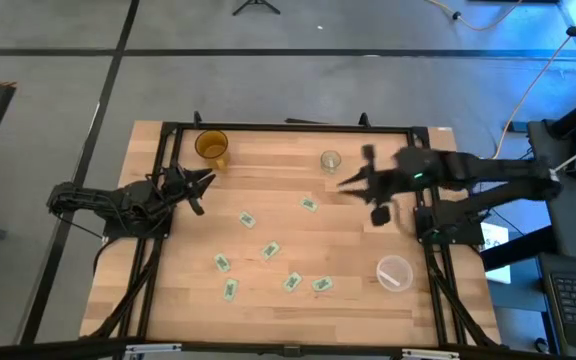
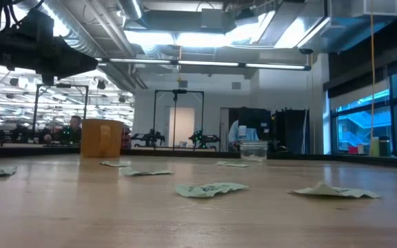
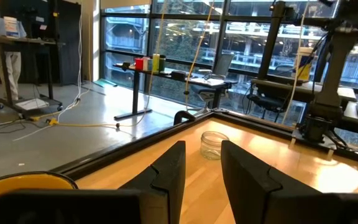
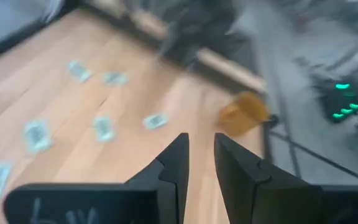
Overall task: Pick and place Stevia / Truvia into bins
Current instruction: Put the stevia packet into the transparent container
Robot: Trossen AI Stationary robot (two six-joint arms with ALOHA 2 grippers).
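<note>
Your wooden surface (image 1: pixel 168 290) carries everything here. Your right pincer (image 1: pixel 346 182) hangs above its far middle with the fingers (image 4: pixel 169 163) parted by a narrow gap, empty. Your left pincer (image 1: pixel 206 180) waits near the far left corner, fingers (image 3: pixel 166 171) likewise slightly apart and gripping nothing. You have one shallow clear round bin (image 1: pixel 394 272) near the right edge, one amber cup (image 1: pixel 211 146), one small clear cup (image 1: pixel 330 160), and seven green-printed sweetener packets (image 1: pixel 270 250) scattered flat mid-surface, none in the bin.
</note>
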